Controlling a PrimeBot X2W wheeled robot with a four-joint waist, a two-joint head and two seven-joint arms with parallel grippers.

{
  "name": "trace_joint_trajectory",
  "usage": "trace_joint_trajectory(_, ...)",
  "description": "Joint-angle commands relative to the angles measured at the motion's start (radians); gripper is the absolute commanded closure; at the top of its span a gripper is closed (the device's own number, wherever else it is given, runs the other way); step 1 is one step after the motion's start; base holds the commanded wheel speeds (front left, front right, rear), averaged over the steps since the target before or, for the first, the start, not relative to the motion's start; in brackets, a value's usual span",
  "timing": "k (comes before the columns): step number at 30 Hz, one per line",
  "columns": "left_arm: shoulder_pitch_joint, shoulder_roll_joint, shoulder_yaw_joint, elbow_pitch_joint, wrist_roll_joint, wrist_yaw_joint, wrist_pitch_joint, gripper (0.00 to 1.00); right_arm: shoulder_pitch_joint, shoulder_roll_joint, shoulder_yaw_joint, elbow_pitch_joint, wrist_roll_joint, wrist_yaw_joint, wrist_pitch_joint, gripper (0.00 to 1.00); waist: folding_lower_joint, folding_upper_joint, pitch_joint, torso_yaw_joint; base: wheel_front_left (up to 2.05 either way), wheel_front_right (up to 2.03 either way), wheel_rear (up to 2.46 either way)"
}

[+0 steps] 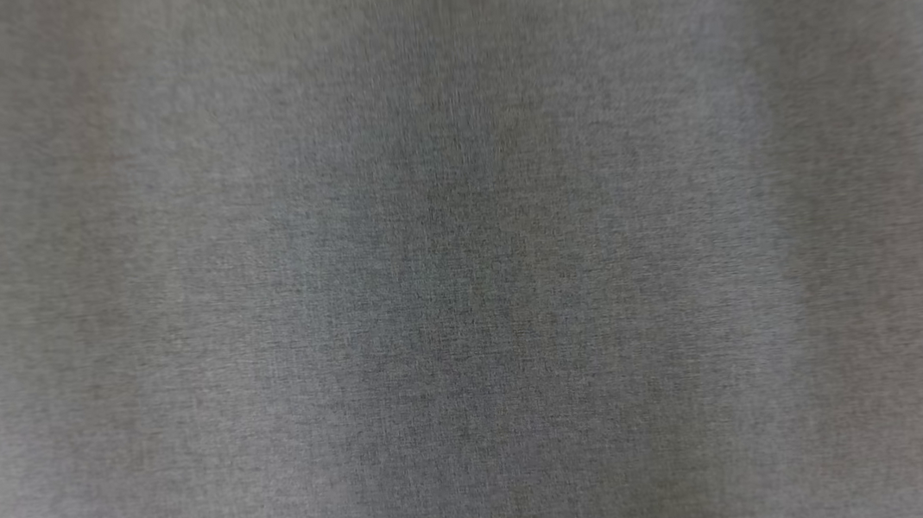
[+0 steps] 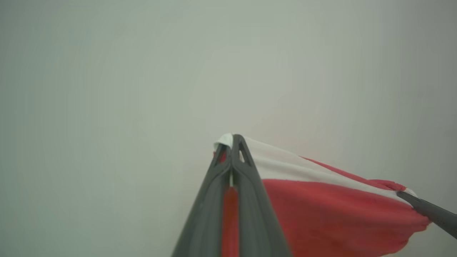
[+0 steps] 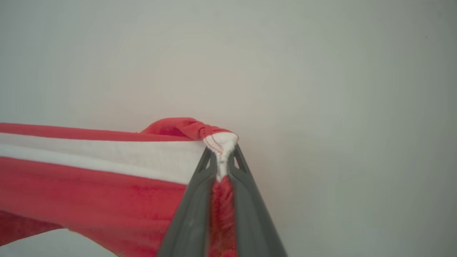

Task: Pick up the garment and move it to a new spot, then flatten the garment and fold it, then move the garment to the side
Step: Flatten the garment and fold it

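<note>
The garment (image 2: 321,207) is red cloth with a white band along one edge, stretched out between my two grippers. In the left wrist view my left gripper (image 2: 232,141) is shut on one white-edged corner. At the right edge of that view the right gripper (image 2: 401,193) pinches the far corner. In the right wrist view the garment (image 3: 89,182) runs off to the left, and my right gripper (image 3: 222,150) is shut on a bunched white corner with red stitching. The cloth hangs taut along the top edge and sags below.
A plain pale surface (image 2: 142,89) lies behind the garment in both wrist views; I cannot tell whether it is table or wall. The head view gives a close, blurred grey woven surface (image 1: 461,259).
</note>
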Motion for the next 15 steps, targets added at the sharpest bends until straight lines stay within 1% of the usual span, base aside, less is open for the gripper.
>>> trace_joint_trajectory(1,0.039,0.006,-0.009,0.000,-0.009,0.005,-0.018,1.00,0.041,0.005,0.010,-0.003,-0.002,-0.004,-0.007,1.00,-0.0002,-0.0001,0.049,0.004,0.00,0.00,0.00)
trace_joint_trajectory(4,0.137,0.016,-0.050,-0.031,-0.061,0.004,-0.075,1.00,0.129,0.006,0.061,-0.068,0.023,-0.004,-0.035,1.00,-0.0002,-0.0001,0.030,0.014,0.00,0.00,0.00)
trace_joint_trajectory(6,0.226,0.037,-0.076,-0.068,-0.085,0.004,-0.102,1.00,0.203,-0.009,0.104,-0.131,0.047,-0.003,-0.062,1.00,-0.0002,-0.0001,0.010,0.012,0.00,0.00,0.00)
trace_joint_trajectory(8,0.348,0.059,-0.105,-0.115,-0.106,0.003,-0.116,1.00,0.310,-0.023,0.143,-0.195,0.092,-0.004,-0.083,1.00,-0.0002,-0.0001,-0.017,0.006,0.00,0.00,0.00)
trace_joint_trajectory(9,0.410,0.072,-0.112,-0.138,-0.111,0.003,-0.122,1.00,0.368,-0.036,0.169,-0.229,0.108,-0.003,-0.091,1.00,-0.0002,-0.0001,-0.033,0.004,0.00,0.00,0.00)
trace_joint_trajectory(10,0.540,0.098,-0.109,-0.192,-0.134,0.003,-0.130,1.00,0.474,-0.062,0.213,-0.300,0.153,-0.003,-0.106,1.00,-0.0002,-0.0001,-0.063,-0.005,0.00,0.00,0.00)
trace_joint_trajectory(12,0.667,0.122,-0.086,-0.252,-0.153,0.003,-0.134,1.00,0.577,-0.093,0.250,-0.370,0.197,-0.003,-0.120,1.00,-0.0002,-0.0001,-0.098,-0.012,0.00,0.00,0.00)
trace_joint_trajectory(14,0.798,0.131,-0.064,-0.323,-0.164,0.006,-0.134,1.00,0.682,-0.128,0.281,-0.432,0.238,-0.004,-0.127,1.00,-0.0002,-0.0001,-0.131,-0.015,0.00,0.00,0.00)
trace_joint_trajectory(15,0.867,0.138,-0.061,-0.361,-0.151,0.011,-0.134,1.00,0.729,-0.148,0.285,-0.462,0.257,-0.003,-0.135,1.00,-0.0002,-0.0001,-0.146,-0.015,0.00,0.00,0.00)
